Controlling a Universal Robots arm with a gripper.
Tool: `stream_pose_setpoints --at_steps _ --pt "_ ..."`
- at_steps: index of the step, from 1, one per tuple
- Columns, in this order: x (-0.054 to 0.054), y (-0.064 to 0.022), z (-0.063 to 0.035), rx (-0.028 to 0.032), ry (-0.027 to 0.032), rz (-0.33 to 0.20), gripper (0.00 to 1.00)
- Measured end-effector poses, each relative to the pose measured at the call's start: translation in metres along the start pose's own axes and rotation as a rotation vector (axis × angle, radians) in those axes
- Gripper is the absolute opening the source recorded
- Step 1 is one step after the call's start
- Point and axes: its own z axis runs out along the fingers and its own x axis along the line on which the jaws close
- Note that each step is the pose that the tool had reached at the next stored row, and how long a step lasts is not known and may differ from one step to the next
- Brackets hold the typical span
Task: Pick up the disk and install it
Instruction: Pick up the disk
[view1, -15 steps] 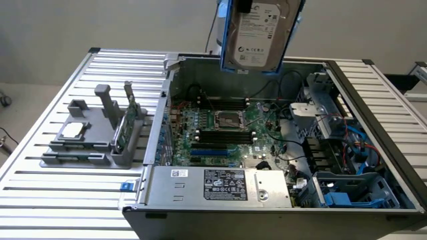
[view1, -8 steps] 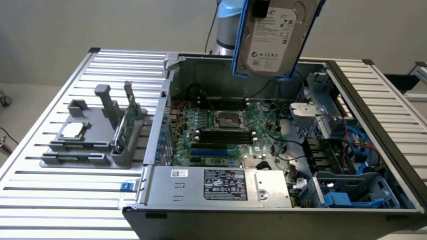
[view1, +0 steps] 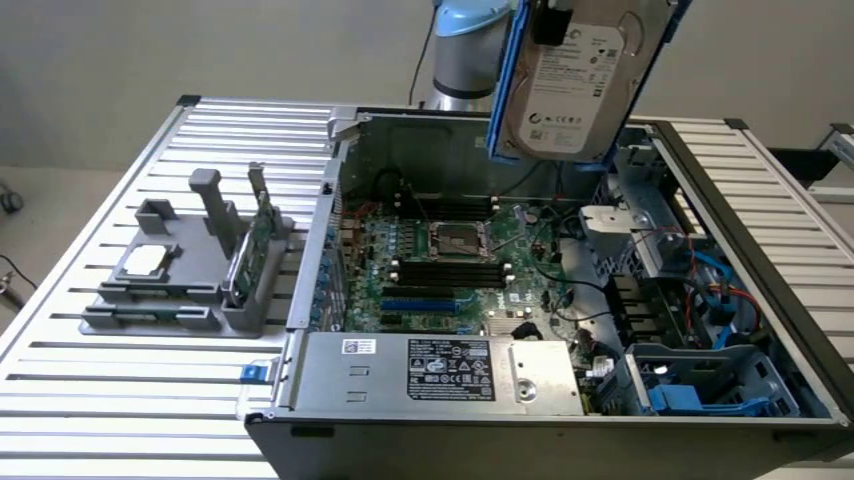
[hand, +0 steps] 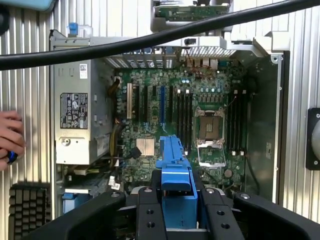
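Pickup is done: your gripper (hand: 177, 212) is clamped on the disk (view1: 581, 85). It hangs on edge in the air, above the open case (view1: 754, 260) and over the motherboard (view1: 454, 255). Install is left: the disk isn't seated anywhere in the case yet.

Silver-grey on the flat rectangular metal disk (view1: 577, 85), with a white label printed in black; bright blue on the plastic carrier frame (hand: 175, 170) around it. Matte black on the blocky hand (hand: 176, 202). Deep green across the large motherboard (view1: 454, 260), banded with black memory slots and one blue slot. Pale silver, striped by parallel ribs, over the slatted metal surface (view1: 134, 400). Mid grey on the moulded plastic holder (view1: 160, 318), silver on the small square chip (view1: 144, 262), green on the thin circuit card (view1: 248, 262). Bare silver with a black-and-white sticker on the boxy power supply (view1: 441, 375).
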Motion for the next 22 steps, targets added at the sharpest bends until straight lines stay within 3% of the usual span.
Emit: stream_pose_setpoints --at_steps 5,7,11,18,22 --pt "0.007 -0.0135 -0.0005 0.0001 -0.0231 -0.001 0.33" --pt "0.010 -0.0181 -0.0007 0.0002 -0.0296 -0.001 0.33" --pt "0.019 -0.0237 -0.0013 0.0002 -0.0368 -0.002 0.33" --pt "0.041 -0.0257 -0.0008 0.0003 -0.0505 -0.002 0.33" --pt "0.055 -0.0281 -0.0005 0.0002 -0.0533 -0.003 0.33"
